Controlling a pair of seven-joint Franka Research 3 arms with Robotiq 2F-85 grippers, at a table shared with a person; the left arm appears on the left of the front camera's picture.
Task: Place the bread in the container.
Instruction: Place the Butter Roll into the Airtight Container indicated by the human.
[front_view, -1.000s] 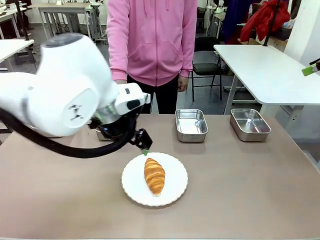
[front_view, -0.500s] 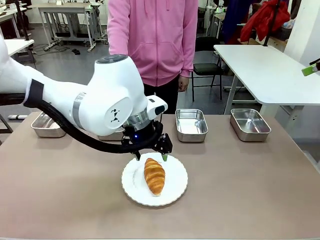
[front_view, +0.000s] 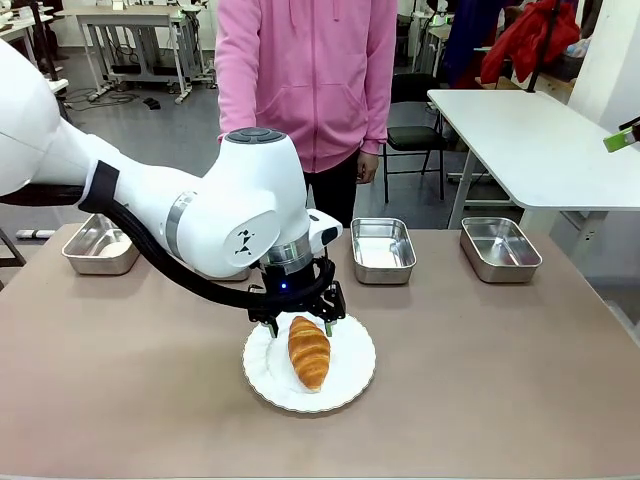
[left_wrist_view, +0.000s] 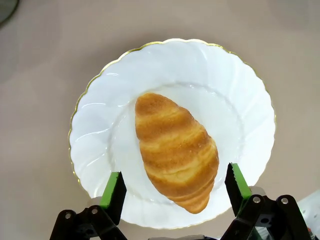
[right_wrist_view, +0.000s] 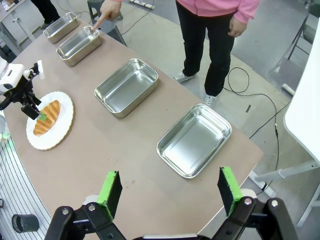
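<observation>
Bread (front_view: 309, 352) lying lengthwise in the middle of a round white plate (front_view: 262, 378), on the near-middle part of the brown table (front_view: 480, 390). One tapered end toward the person, the other toward the robot. Not in any pan.

Straddled at its far end by the left gripper (front_view: 299, 323), reaching straight down from above. Jaws spread wide, one green-padded finger (left_wrist_view: 112, 187) on each side of the ridged crust. In the left wrist view, a strip of bare plate between each pad and the bread. Nothing clamped, nothing lifted. Fingertips over the scalloped, gold-edged plate, clear of the china.

Farther out, along the table's far edge, four shiny steel pans in a row, well apart from the plate. Second from the robot's left, the container (right_wrist_view: 79, 46), with a person's hand (right_wrist_view: 107, 11) above it and a forefinger pointing down at its rim. Beside it, the leftmost pan (right_wrist_view: 60, 27); toward the robot's right, the third pan (right_wrist_view: 127, 86) and the fourth pan (right_wrist_view: 195, 140). In the front view, the container mostly hidden behind the left arm's white bulk.

High above the table's right end, the right gripper (right_wrist_view: 168, 177), jaws also wide apart, nothing between the pads, looking down on the third and fourth pans.

At the far side, standing close to the table's edge, the person in a pink hooded top (front_view: 305, 80).
</observation>
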